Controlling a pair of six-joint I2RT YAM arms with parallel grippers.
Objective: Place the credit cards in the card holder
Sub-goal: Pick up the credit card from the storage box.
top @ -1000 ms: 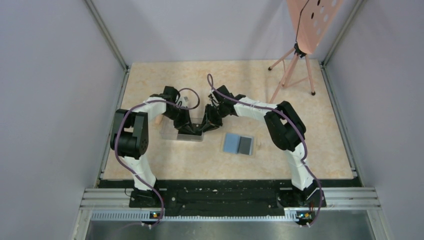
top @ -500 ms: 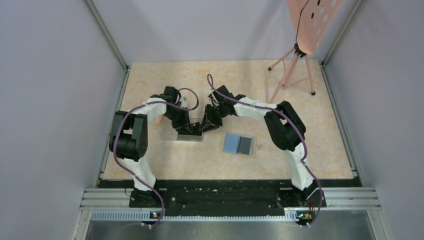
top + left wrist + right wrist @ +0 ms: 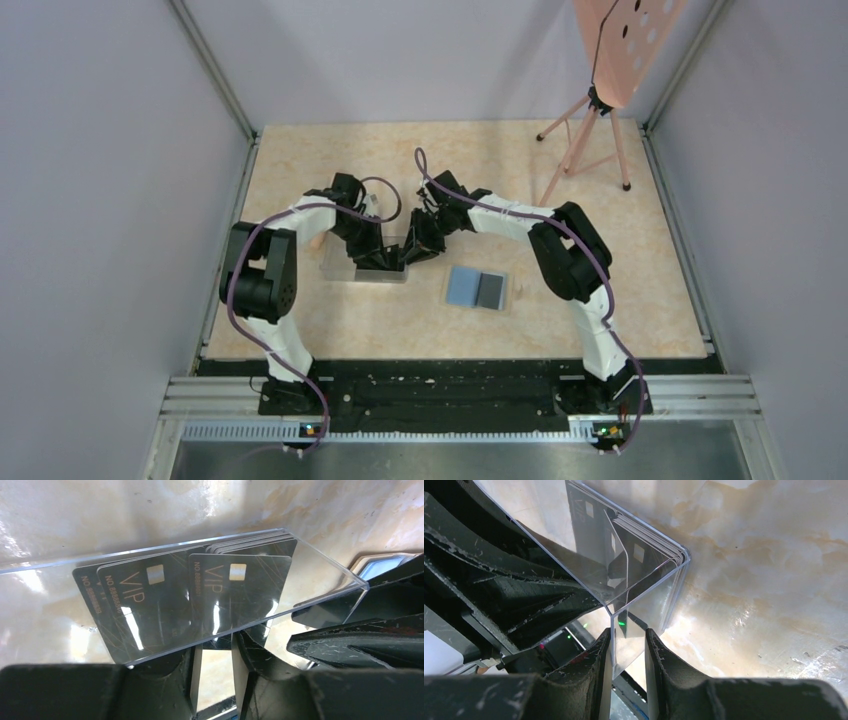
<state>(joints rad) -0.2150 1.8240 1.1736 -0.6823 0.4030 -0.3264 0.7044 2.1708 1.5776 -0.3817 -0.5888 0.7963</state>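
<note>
The left gripper [image 3: 378, 258] and right gripper [image 3: 408, 255] meet tip to tip over the clear box [image 3: 345, 268]. The open card holder [image 3: 462, 287] lies apart from the right fingers, on their right and nearer the bases.

"VIP" is printed in gold capitals on two of the thin black rectangular credit cards [image 3: 220, 605] in the left wrist view: once on the front card [image 3: 250, 595], once on the left card [image 3: 150, 615] behind it. A gold line starting "NO.88888" is set along the left side of each, turned sideways. The trailing digits are not resolved. Both are read through the wall of the clear plastic rectangular box [image 3: 325, 575]. Finer print lower on the left card is too small to be read.
</note>
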